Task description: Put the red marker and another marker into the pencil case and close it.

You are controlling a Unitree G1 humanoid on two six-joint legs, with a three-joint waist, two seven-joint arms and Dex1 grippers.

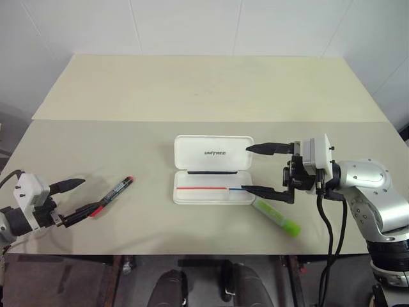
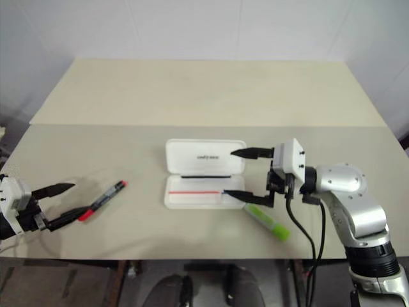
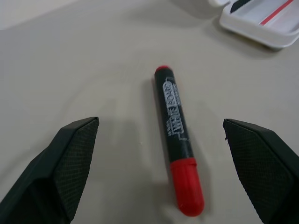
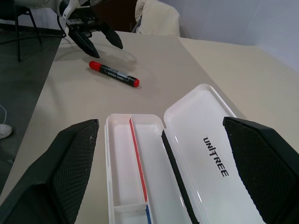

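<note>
We saw the pencil case (image 1: 213,170) lying open at the centre of the frame on a pale bench (image 1: 192,89). Its lid, lettered "UNITREE", lay flat behind the tray, and a thin red and blue stripe ran along the inside of the tray.

The red marker (image 1: 113,194) lay on the bench at the lower left of the frame, well apart from the case, its red cap end toward the near edge. The other marker, a thick lime-green one (image 1: 277,217), lay slanted at the lower right, just beside the tray's right near corner.

The left end effector (image 1: 75,199) sat low at the far left with its two black fingers spread apart, the marker's cap end near its fingertips and nothing gripped. The right end effector (image 1: 254,168) hovered at the right end of the case, its fingers wide apart and empty, pointing toward the case.
</note>
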